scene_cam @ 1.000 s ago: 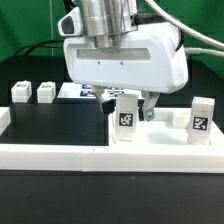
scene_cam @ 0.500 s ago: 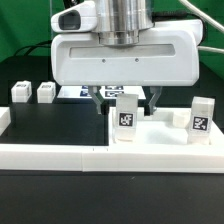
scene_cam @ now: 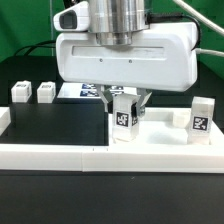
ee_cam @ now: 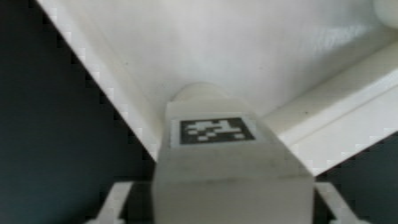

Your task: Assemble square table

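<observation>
The white square tabletop (scene_cam: 165, 136) lies flat at the exterior view's right. A white tagged leg (scene_cam: 124, 119) stands upright near its left end. My gripper (scene_cam: 124, 108) has come down over this leg, and its fingers (scene_cam: 109, 104) press against both sides, shut on it. In the wrist view the leg (ee_cam: 221, 160) fills the middle with its tag on top. Pale fingers (ee_cam: 121, 206) flank it, and the tabletop (ee_cam: 214, 50) lies behind. Another leg (scene_cam: 200, 115) stands on the tabletop's right end. Two more legs (scene_cam: 20, 92) (scene_cam: 46, 92) lie at the back left.
A long low white border wall (scene_cam: 60, 156) runs along the front. The marker board (scene_cam: 76, 91) lies flat behind the gripper. Black table surface (scene_cam: 55, 122) stretches left of the tabletop.
The gripper's fingers have closed in from wide apart to the leg's sides. The leg and tabletop stay where they were.
</observation>
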`<state>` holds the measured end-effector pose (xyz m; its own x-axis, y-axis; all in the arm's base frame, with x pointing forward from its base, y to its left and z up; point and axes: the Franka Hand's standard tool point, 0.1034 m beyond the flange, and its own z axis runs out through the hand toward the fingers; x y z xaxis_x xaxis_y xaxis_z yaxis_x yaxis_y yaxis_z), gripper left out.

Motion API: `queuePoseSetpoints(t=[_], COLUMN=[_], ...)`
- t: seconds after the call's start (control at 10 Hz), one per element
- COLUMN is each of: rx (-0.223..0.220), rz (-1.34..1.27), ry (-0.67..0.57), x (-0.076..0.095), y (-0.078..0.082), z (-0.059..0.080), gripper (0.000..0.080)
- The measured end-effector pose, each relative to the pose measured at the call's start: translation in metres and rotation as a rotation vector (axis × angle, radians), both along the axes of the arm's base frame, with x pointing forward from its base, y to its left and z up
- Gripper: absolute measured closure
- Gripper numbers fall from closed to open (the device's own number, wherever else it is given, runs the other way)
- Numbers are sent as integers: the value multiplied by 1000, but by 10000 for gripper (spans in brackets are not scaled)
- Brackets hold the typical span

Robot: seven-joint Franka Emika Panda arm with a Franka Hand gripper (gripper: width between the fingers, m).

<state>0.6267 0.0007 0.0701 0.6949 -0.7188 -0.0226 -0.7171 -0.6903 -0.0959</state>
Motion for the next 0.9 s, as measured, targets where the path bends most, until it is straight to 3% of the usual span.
queuePoseSetpoints(t=[0.2,0.4,0.6,0.7,0.8,0.9], rx=[40,131,132,131,129,104], rz=[-360,-699,-804,-800,-751,-575], ry=[37,105,118,118,112,73], x=[-1,-3,-2,-2,-3,-2], y=[-3,-4,2,1,1,1], z=[-1,-1,-1,-1,-1,-3], gripper=[506,506,506,426,289,289])
